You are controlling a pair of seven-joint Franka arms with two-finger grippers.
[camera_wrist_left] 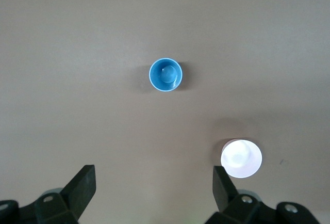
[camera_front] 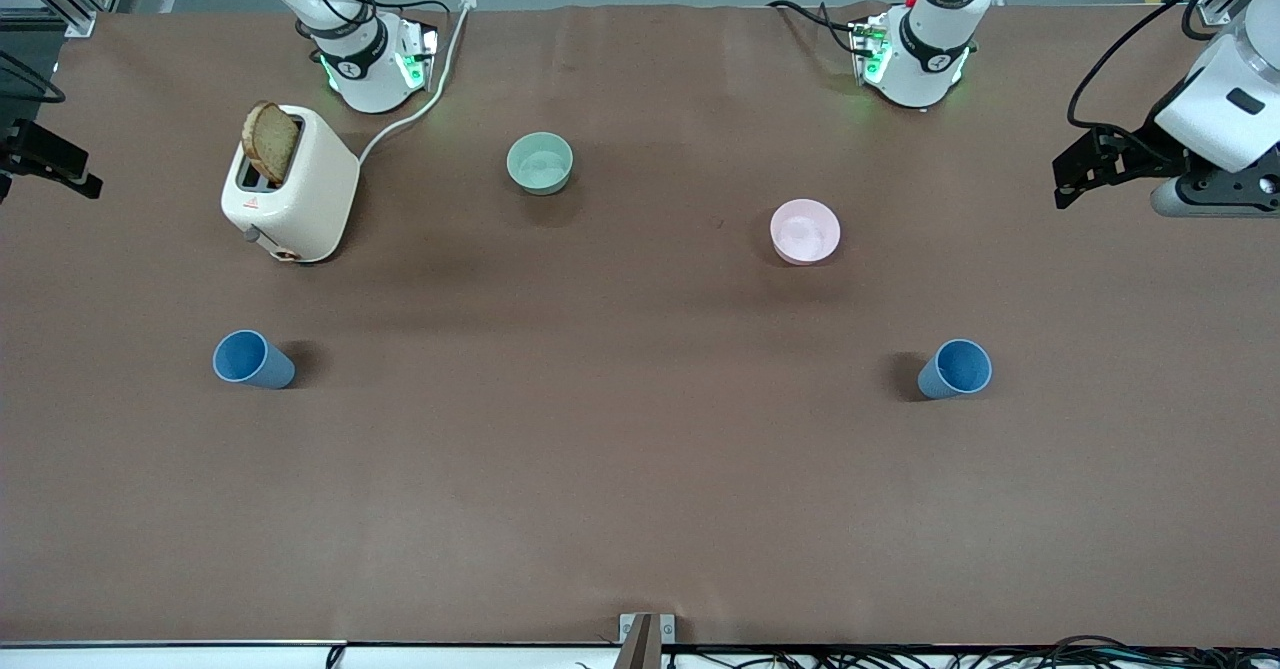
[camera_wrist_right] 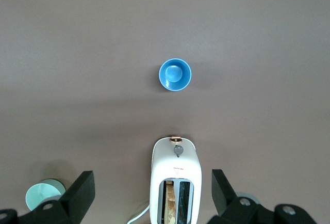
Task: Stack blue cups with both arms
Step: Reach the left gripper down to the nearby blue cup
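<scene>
Two blue cups (camera_front: 253,360) (camera_front: 955,368) upright, well apart, left gripper (camera_wrist_left: 153,193) released high over the table's three o'clock end, right gripper (camera_wrist_right: 152,194) released above toaster (camera_front: 291,185)

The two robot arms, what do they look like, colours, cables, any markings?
Both arms have glossy white rounded shells with black bands at the joints. Black cables loop along them. The right arm's base and the left arm's base glow with green lights; the left one also shows a small red spot. The left gripper and the right gripper are matte black, each with two wedge-shaped fingers.
</scene>
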